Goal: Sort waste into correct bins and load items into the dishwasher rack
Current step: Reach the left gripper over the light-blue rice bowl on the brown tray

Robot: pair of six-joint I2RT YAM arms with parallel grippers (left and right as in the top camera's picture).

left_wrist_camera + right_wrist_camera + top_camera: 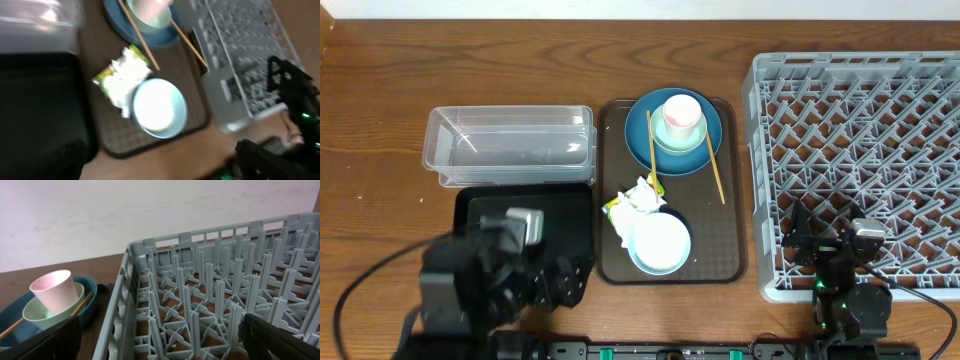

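Observation:
On the brown tray [730, 215], a dark-blue plate [705, 150] holds a pale-green bowl [668, 138] with a pink cup [680, 115] inside. Two chopsticks [714, 168] lie across the plate. A white napkin [642, 196] and a yellow-green wrapper [616, 208] lie beside a white bowl [660, 243]. I cannot make out any loose grains. My left gripper [560, 283] is open and empty over the black bin [570, 215]. My right gripper [828, 247] is open and empty over the near-left corner of the grey rack [860, 140]. The clear tub [510, 145] stands behind the black bin.
In the left wrist view the napkin [122, 75], white bowl [157, 107] and tray [115, 145] lie ahead, with the right arm [295, 95] by the rack. The right wrist view shows the rack pegs [210, 295] and the cup [52, 287] at left.

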